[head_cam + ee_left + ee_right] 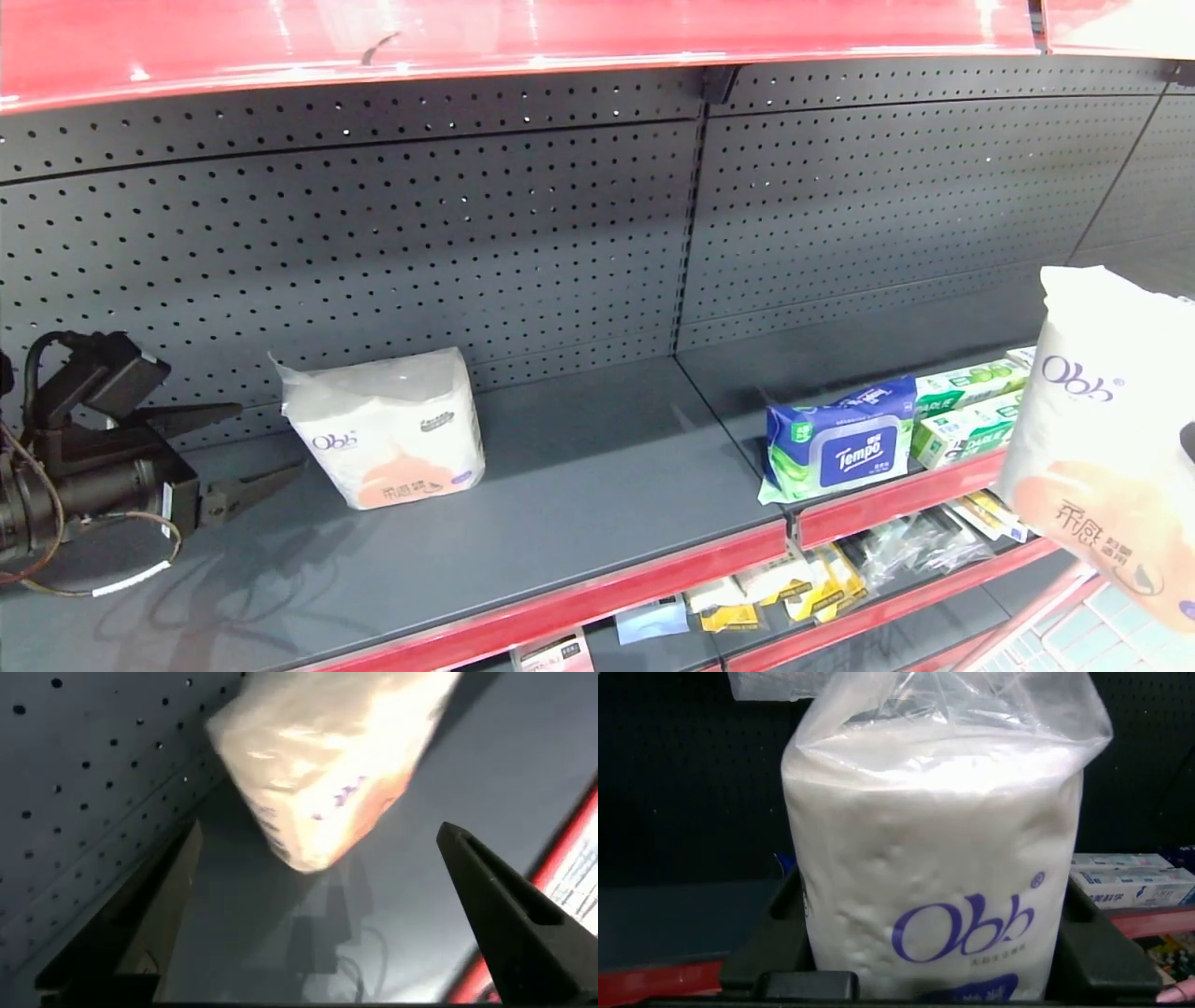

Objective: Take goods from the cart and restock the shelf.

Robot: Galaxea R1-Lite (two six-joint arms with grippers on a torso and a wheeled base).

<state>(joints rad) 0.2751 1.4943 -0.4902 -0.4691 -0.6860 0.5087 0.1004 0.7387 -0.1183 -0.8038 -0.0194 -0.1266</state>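
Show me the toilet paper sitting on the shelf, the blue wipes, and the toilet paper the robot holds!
shelved toilet paper pack (385,434): head view, middle of its front face.
blue wipes pack (840,450): head view, its front label.
held toilet paper pack (938,905): right wrist view, white front face.

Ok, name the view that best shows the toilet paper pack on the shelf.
The head view: the toilet paper pack stands whole on the shelf, beside the left end effector. The left wrist view catches part of it. The right wrist view faces the held pack.
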